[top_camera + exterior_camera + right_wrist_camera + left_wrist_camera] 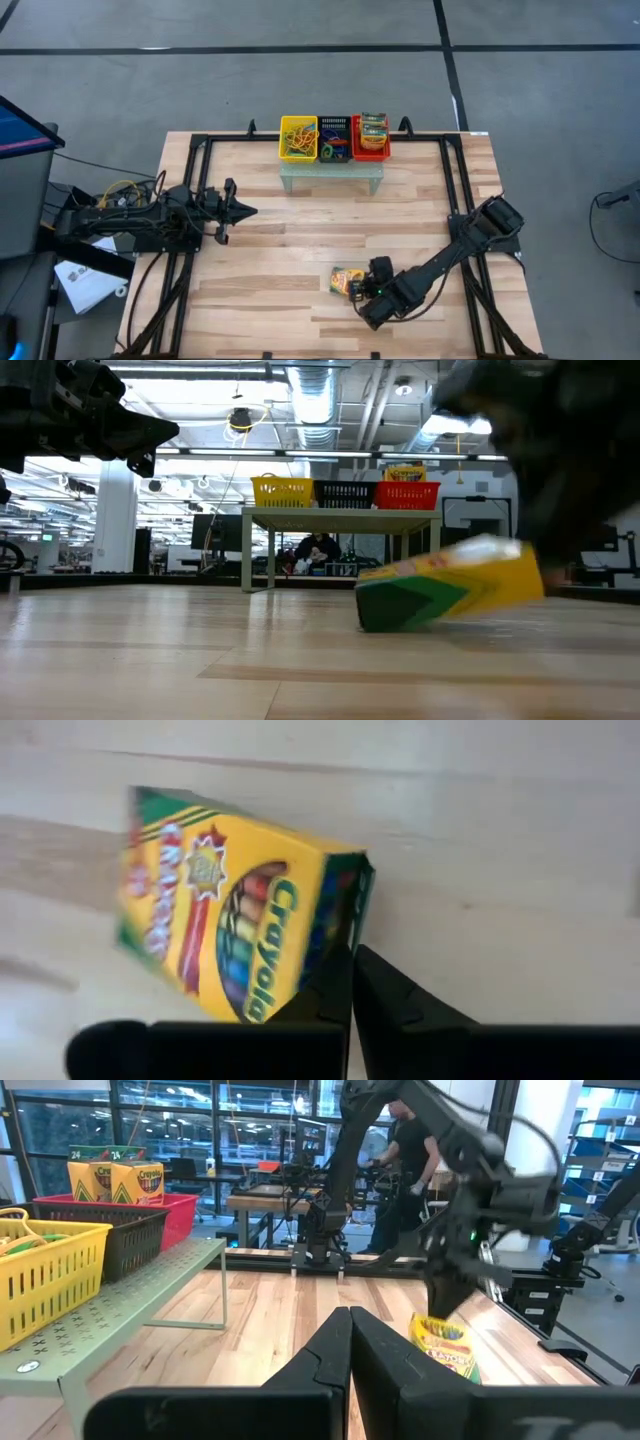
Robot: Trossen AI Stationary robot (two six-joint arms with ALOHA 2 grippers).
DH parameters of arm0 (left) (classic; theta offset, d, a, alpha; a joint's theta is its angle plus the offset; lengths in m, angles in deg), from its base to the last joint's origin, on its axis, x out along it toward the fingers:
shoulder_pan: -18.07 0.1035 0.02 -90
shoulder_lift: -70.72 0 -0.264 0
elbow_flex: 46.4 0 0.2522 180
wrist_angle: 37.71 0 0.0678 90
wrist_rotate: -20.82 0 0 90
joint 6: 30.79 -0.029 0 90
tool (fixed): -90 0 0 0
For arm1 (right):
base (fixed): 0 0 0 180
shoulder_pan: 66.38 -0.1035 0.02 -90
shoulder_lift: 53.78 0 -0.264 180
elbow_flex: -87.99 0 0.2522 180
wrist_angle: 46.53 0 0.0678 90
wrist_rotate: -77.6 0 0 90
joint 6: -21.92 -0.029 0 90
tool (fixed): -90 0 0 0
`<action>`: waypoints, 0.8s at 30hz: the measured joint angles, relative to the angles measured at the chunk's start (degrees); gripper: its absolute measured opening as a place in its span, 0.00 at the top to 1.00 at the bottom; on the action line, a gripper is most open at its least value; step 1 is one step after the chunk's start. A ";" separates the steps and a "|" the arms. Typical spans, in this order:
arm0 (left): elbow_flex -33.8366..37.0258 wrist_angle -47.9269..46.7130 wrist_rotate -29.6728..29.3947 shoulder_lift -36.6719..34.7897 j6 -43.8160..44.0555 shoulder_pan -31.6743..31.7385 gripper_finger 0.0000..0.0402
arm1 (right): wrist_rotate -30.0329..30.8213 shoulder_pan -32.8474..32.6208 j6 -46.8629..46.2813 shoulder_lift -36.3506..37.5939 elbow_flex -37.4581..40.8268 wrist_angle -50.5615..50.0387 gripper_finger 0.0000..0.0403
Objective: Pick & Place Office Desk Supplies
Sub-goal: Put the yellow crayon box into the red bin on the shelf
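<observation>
Both sets of jaws are pressed together empty, the right gripper just beside the flat yellow-and-green cardboard crayon box lying tilted near the wooden counter's front edge, apparently missing its grasp, while the left gripper waits near the left edge.

Toward the top centre of the overhead frame a pale green shelf stands on the light wooden table, carrying three mesh baskets side by side: a yellow basket on the left, a black basket in the middle and a red basket on the right. At the lower left, off the table's edge, white papers lie on the grey floor, with a dark monitor above them at the frame's left edge. In the level view, a person sits in the room beyond, seen under the shelf at mid-frame.
</observation>
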State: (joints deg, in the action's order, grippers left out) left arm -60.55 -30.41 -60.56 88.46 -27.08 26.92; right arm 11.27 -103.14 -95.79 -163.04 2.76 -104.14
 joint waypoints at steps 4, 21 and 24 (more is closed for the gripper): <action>0.02 0.00 0.02 0.00 -0.01 -0.01 1.00 | 0.38 1.44 6.15 2.19 -6.74 -13.03 1.00; 0.01 0.01 0.01 0.00 0.00 -0.01 1.00 | 5.34 22.49 54.76 18.07 -29.93 -45.29 1.00; 0.02 0.00 0.02 0.00 0.01 -0.01 1.00 | 5.28 27.71 63.19 20.16 -31.27 -45.24 1.00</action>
State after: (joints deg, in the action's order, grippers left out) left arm -60.53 -30.41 -60.54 88.46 -27.06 26.91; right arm 16.56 -75.42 -32.60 -142.87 -28.51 -149.38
